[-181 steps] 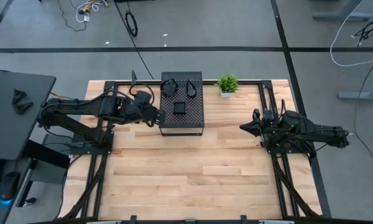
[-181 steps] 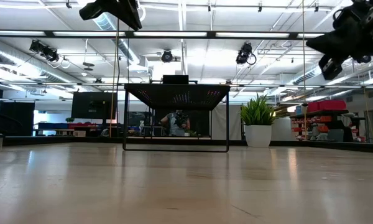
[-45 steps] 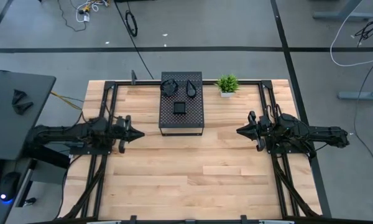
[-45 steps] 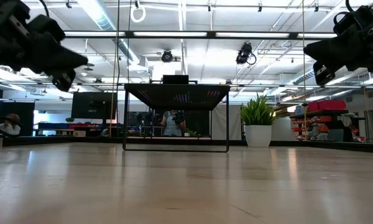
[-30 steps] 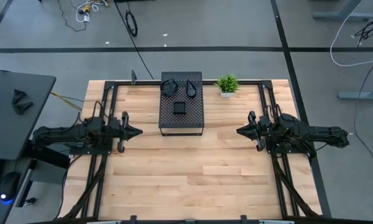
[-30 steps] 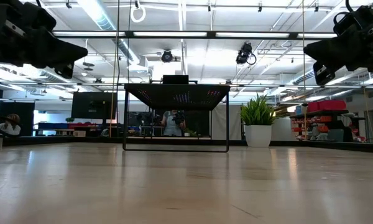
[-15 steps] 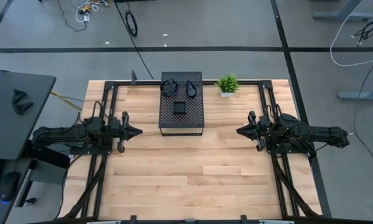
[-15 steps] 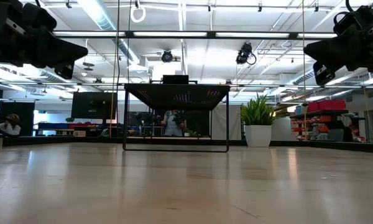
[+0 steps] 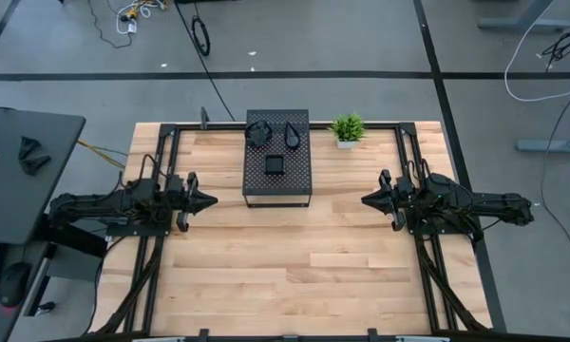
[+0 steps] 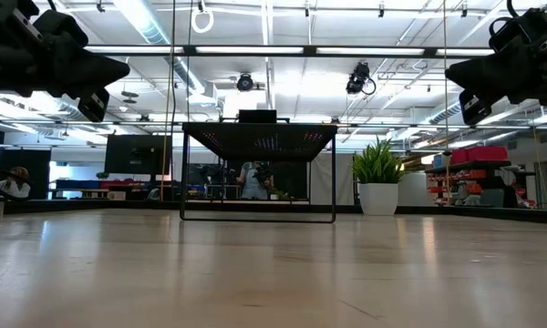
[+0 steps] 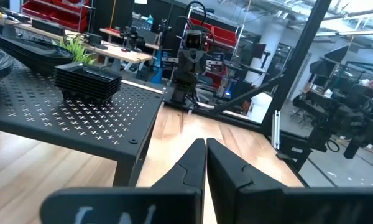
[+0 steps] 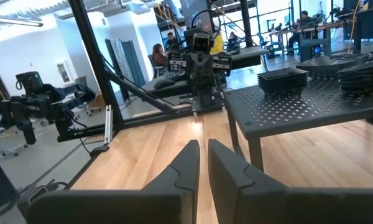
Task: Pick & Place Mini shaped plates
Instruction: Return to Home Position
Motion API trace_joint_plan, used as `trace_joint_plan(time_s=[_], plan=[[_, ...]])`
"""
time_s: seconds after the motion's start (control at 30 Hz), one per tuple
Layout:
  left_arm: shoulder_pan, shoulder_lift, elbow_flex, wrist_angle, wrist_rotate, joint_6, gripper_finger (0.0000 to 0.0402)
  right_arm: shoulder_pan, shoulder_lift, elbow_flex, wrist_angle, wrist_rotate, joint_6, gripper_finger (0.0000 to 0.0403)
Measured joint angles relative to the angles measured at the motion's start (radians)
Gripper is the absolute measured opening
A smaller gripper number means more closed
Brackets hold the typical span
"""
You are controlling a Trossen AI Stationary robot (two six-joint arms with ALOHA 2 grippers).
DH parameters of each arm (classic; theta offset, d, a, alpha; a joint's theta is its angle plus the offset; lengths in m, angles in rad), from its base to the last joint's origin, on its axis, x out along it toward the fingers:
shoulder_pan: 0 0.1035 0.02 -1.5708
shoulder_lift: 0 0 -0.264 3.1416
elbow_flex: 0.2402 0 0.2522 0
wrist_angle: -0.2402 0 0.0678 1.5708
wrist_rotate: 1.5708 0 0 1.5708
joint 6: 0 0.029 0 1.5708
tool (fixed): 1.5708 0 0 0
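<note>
High view: left claw [image 9: 209, 200] and right claw [image 9: 366, 199] hang empty, both pressed together, near the table's [image 9: 294, 256] left and right edges, mini shaped plates [image 9: 275, 164] stacked on the perforated shelf [image 9: 296, 182] at the far edge; likely risk only a stack sliding if jolted.

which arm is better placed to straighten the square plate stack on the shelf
Left, probably: the left gripper sits nearer the shelf and the square plate stack than the right gripper; both hover empty.
</note>
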Motion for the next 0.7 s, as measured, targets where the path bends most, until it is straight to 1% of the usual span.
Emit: trace_joint_plan(time_s=[0.3,0.47,0.6,0.7], plan=[[0.000,0.000,0.002,0.004,-0.002,0.000,0.0016,0.001,0.000,0.000,0.000,0.000,0.000,0.0039],[0.000,0.000,0.003,0.005,-0.003,0.000,0.0016,0.025,-0.010,0.000,0.005,-0.001,-0.004,0.0039],[0.000,0.000,0.003,0.005,-0.003,0.000,0.0016,0.034,-0.010,0.000,-0.001,0.000,-0.105,0.0039],[0.000,0.000,0.003,0.005,-0.003,0.000,0.0016,0.046,-0.010,0.000,-0.001,0.001,-0.236,0.0039]])
